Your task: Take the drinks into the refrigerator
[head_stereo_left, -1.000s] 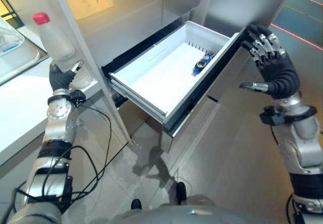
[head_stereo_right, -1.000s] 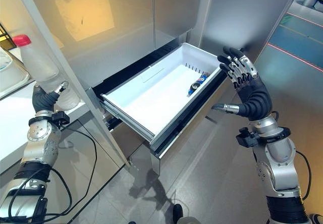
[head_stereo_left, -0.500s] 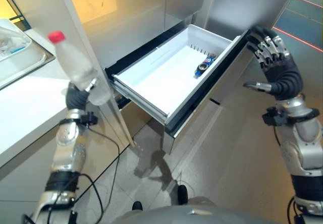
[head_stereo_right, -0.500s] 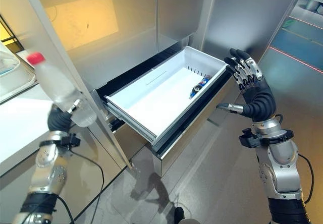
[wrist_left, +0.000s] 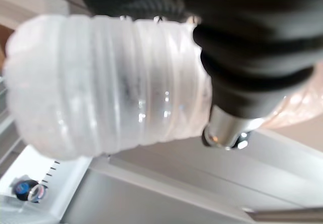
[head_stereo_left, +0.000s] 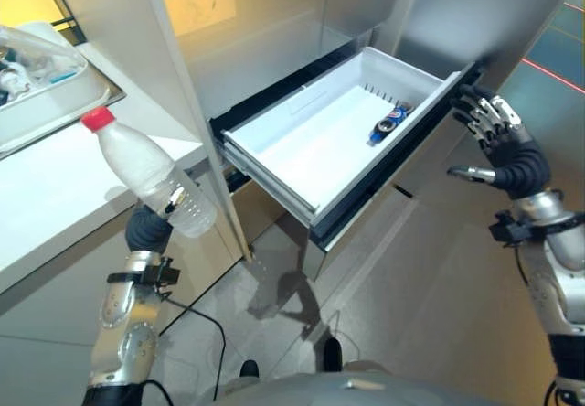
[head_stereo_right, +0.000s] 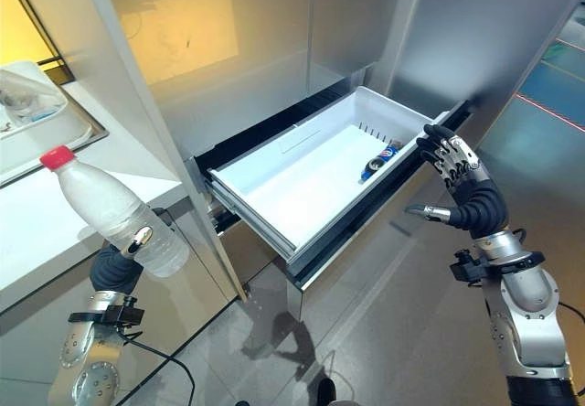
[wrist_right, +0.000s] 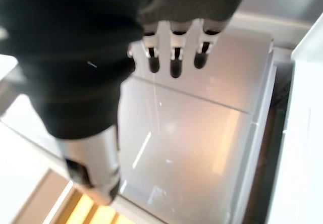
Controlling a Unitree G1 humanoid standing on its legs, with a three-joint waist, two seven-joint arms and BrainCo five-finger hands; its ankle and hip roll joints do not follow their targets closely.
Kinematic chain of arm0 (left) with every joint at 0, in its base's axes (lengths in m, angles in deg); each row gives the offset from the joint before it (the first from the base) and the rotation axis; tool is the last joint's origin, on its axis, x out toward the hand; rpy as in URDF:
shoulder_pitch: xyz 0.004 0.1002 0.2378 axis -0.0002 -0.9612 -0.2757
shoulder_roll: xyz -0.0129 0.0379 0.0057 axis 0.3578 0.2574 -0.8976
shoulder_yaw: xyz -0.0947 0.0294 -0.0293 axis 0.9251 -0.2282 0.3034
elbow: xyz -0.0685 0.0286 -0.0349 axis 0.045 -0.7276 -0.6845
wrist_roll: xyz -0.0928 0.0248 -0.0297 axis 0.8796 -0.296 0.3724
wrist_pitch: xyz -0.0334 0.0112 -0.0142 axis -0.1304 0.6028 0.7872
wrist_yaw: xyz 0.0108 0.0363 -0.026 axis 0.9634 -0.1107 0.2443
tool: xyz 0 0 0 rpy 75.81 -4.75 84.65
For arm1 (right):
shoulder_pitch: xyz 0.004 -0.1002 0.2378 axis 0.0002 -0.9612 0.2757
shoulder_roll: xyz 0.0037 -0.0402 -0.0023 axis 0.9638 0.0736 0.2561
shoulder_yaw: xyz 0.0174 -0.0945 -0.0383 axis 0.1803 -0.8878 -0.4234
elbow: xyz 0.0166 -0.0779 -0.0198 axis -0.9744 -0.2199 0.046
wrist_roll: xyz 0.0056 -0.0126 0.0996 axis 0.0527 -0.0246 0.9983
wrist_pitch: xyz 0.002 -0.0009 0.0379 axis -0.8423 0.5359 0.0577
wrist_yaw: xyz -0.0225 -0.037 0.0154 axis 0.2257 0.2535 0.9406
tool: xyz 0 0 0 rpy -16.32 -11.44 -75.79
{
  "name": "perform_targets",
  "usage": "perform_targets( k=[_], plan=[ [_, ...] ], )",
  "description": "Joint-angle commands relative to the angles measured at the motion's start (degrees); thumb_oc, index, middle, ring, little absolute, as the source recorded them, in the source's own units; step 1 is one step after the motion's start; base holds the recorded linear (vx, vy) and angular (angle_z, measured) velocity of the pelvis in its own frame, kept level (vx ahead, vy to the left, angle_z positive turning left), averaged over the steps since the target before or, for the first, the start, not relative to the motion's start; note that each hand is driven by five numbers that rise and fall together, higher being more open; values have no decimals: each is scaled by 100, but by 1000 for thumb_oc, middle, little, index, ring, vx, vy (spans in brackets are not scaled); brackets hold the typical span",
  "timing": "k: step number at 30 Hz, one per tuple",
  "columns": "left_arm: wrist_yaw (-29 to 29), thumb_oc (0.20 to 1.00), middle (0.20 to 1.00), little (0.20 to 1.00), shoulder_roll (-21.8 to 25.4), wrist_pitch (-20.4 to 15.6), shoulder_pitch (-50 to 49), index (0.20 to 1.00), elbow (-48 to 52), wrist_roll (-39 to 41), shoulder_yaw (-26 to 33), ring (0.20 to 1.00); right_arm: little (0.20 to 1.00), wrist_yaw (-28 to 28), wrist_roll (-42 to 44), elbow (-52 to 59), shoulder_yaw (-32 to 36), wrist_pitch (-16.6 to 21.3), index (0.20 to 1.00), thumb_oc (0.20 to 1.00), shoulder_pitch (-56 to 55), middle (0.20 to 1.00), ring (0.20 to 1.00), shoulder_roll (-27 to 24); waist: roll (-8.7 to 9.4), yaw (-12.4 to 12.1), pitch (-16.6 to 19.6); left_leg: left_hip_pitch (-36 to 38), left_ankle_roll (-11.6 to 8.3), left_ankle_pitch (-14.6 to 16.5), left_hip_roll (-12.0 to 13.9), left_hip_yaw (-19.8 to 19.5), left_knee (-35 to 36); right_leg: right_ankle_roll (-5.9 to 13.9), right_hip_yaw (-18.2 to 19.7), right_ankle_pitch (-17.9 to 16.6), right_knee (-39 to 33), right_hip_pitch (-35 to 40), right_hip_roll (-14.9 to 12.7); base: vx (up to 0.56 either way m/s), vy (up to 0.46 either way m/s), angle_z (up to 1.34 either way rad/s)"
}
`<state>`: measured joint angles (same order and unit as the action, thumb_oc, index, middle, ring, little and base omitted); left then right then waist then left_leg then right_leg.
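My left hand (head_stereo_left: pixel 148 230) is shut on the base of a clear plastic bottle (head_stereo_left: pixel 146 171) with a red cap (head_stereo_left: pixel 97 118), held tilted in front of the white counter, left of the open drawer. The bottle's ribbed body (wrist_left: pixel 106 82) shows close in the left wrist view. The white refrigerator drawer (head_stereo_left: pixel 288 164) stands pulled out, with a blue drink can (head_stereo_left: pixel 388 124) lying near its far right end. My right hand (head_stereo_left: pixel 503 145) is open with fingers spread, just off the drawer's right front corner, touching nothing.
A white counter (head_stereo_left: pixel 55 186) runs along the left, with a white plastic tray (head_stereo_left: pixel 46 104) on it holding some items. A tall white panel (head_stereo_left: pixel 155 68) stands between counter and drawer. Grey floor (head_stereo_left: pixel 411 287) lies below the drawer.
My left hand has carried the bottle lower and rightward off the counter, tilting it more. The camera has shifted, and my right hand sits a little lower beside the drawer corner.
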<state>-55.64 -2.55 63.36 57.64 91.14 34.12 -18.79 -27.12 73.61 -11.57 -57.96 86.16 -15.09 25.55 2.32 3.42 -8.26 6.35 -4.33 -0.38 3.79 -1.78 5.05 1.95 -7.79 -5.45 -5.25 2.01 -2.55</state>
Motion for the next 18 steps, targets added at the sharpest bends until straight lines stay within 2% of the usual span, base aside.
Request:
perform_targets(
  k=[1, 4, 5, 6, 9, 11, 15, 16, 17, 18],
  plan=[
    [-495, 200, 200, 200, 636, -407, 321, 200, 1079, 221, 386, 200, 1000, 85, 270, -420, -38, 79, 1000, 1000, 612, 1000, 1000, -529, 254, 2, 154, 39, 456, 596, -410, -179, -288, 93, -148, 989, 563, 331, 22, -8, 8, 5],
    [-641, 200, 200, 200, 880, -341, 322, 200, 1282, 242, 291, 200, 1000, 293, 349, -539, -294, -43, 1000, 1000, 836, 1000, 1000, -903, 258, -31, 175, 66, 455, 617, -414, -174, -314, 100, -135, 988, 558, 378, 14, 0, 0, 0],
    [-740, 200, 200, 200, 1140, -301, 359, 200, 1432, 278, 244, 200, 1000, 529, 445, -584, -523, -179, 1000, 1000, 984, 1000, 1000, -1251, 249, -51, 203, 87, 444, 621, -412, -176, -312, 105, -136, 988, 547, 401, 7, 0, 0, 0],
    [-741, 200, 200, 200, 1137, -299, 359, 200, 1432, 280, 249, 200, 1000, 535, 452, -597, -533, -176, 1000, 1000, 1000, 1000, 1000, -1257, 245, -47, 200, 90, 443, 623, -412, -175, -311, 105, -134, 988, 546, 404, 8, 0, 0, 0],
    [-847, 200, 200, 200, 1741, -274, 609, 200, 1481, 331, 70, 200, 1000, 835, 1078, -985, -1195, -438, 1000, 1000, 1433, 1000, 1000, -1599, 229, -70, 227, 118, 411, 613, -409, -160, -313, 114, -141, 978, 519, 458, 0, 0, 0, 0],
    [-922, 200, 200, 200, 2409, -263, 859, 200, 1476, 200, -85, 200, 1000, 1008, 1474, -1055, -1597, -614, 1000, 1000, 1705, 1000, 1000, -1787, 200, -58, 253, 138, 390, 610, -407, -139, -319, 123, -144, 975, 503, 490, -4, 0, 0, 0],
    [-1011, 200, 200, 200, 3556, -314, 1684, 200, 1292, 139, -642, 200, 1000, 1040, 1997, -1278, -2504, -830, 1000, 1000, 2430, 1000, 1000, -1742, 133, -5, 283, 175, 368, 613, -407, -99, -353, 128, -93, 963, 513, 506, -9, 0, 0, 0],
    [-1012, 200, 200, 200, 3560, -323, 1716, 200, 1269, 141, -665, 200, 1000, 1041, 2000, -1291, -2506, -826, 1000, 1000, 2442, 1000, 1000, -1742, 135, -11, 275, 178, 368, 615, -407, -99, -354, 128, -93, 963, 513, 509, -9, 0, 0, 0],
    [-1084, 200, 200, 200, 3955, -289, 2308, 200, 1248, 221, -1219, 200, 1000, 1123, 2211, -1344, -2968, -933, 1000, 1000, 2741, 1000, 1000, -1587, 87, 32, 288, 194, 363, 599, -408, -82, -355, 132, -79, 954, 513, 524, -8, 0, 0, 0],
    [-1118, 200, 200, 200, 4021, -297, 2444, 200, 1250, 277, -1366, 200, 1000, 1167, 2264, -1325, -3090, -970, 1000, 1000, 2793, 1000, 1000, -1571, 75, 36, 286, 204, 363, 599, -408, -76, -356, 136, -73, 953, 508, 532, -10, 0, 0, 0]
  ],
)
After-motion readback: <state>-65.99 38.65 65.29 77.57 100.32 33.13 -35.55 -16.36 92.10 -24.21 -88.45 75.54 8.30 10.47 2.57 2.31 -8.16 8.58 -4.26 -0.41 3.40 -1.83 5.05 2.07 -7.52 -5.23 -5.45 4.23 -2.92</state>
